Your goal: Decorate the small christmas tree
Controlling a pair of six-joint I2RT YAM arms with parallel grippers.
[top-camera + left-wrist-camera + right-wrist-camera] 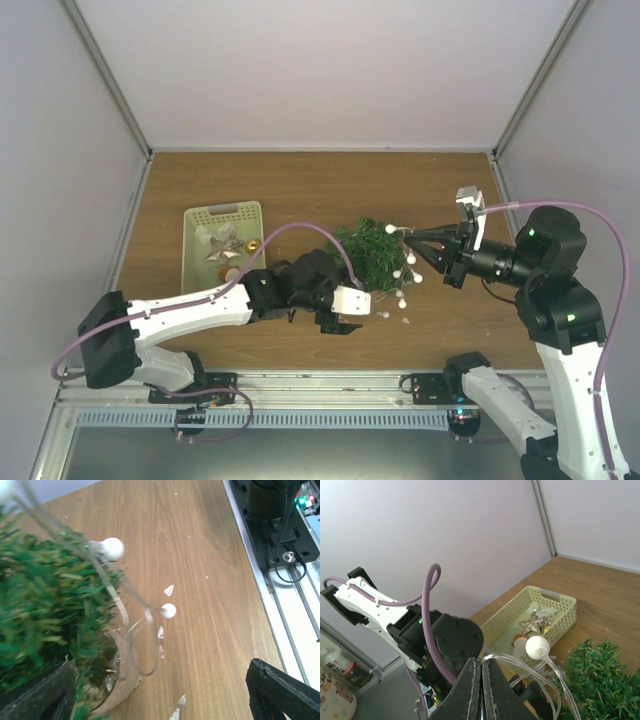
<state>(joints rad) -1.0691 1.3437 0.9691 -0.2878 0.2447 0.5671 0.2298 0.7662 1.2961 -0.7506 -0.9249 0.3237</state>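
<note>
The small christmas tree (370,255) stands mid-table, its green branches (45,605) and brownish pot base (117,682) filling the left of the left wrist view. A clear light string (520,660) with white bulbs (538,646) drapes over the tree's right side and down to the table (402,300). My right gripper (408,237) hovers just right of the treetop, shut on the string's wire at its tips (481,661). My left gripper (345,318) sits low at the tree's near side. It is open (160,700), with nothing between its fingers (35,695).
A pale green tray (190,250) with a silver star, a gold ball and other ornaments lies left of the tree, also in the right wrist view (565,605). Small silver scraps (169,590) litter the wood. The metal rail and right arm base (280,525) border the near edge.
</note>
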